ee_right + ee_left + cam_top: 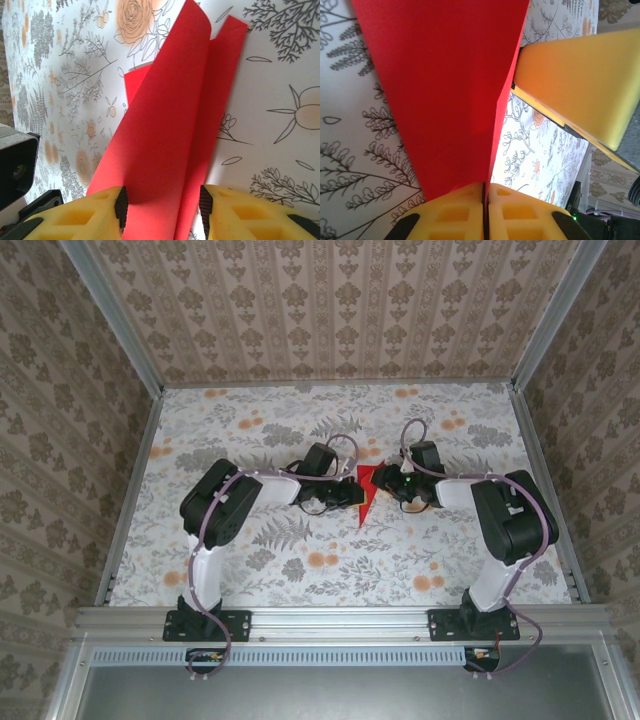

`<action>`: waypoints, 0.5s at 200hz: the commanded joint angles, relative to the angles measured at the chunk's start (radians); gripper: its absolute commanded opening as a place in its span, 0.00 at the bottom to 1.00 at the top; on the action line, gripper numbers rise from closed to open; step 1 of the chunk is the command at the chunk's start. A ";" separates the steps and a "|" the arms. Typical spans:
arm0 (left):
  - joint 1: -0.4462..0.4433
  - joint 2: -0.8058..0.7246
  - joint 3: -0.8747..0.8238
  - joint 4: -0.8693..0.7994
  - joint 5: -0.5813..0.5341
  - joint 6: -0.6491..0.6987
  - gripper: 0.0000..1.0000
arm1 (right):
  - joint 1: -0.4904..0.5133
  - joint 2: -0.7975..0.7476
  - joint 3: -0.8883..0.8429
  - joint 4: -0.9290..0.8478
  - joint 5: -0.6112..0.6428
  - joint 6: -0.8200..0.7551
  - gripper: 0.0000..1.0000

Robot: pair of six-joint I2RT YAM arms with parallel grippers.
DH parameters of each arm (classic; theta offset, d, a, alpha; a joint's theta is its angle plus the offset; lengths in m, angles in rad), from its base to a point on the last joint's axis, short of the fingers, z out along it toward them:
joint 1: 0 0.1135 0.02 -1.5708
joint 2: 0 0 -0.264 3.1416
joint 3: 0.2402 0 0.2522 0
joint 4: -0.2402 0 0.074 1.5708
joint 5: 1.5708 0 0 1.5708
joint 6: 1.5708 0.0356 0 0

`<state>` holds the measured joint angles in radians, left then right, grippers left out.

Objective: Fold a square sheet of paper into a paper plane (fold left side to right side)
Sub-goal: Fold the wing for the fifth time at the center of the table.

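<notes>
Table (pixel 250 570): flower-printed, with the paper at frame centre.
Paper plane (pixel 367 496): narrow and red, long axis top-to-bottom, between both grippers.
Left gripper (pixel 484 197): pressed together, pinching its edge.
Right gripper (pixel 162 205): fingers spread, straddling the loose fold.

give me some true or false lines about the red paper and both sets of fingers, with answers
1. The left fingers are shut on the red paper. True.
2. The right fingers are pressed together. False: they stand apart, with the paper between them.
3. The paper lies flat and unfolded. False: it is folded over, with one flap curling up.
4. The table cover has a floral print. True.
</notes>
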<state>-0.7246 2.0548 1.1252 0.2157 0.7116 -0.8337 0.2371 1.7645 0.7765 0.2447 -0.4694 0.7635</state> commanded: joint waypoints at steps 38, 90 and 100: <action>0.009 0.025 -0.016 0.031 0.028 -0.024 0.11 | 0.014 0.058 0.058 -0.135 0.044 -0.006 0.44; 0.010 0.017 -0.013 0.035 0.032 -0.021 0.16 | 0.022 0.097 0.114 -0.250 0.065 -0.026 0.44; 0.011 0.013 -0.012 0.039 0.034 -0.021 0.17 | 0.022 0.106 0.123 -0.264 0.064 -0.027 0.44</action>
<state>-0.7242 2.0644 1.1252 0.2337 0.7204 -0.8459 0.2417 1.8076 0.8799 0.0769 -0.4515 0.7601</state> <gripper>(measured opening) 0.158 0.437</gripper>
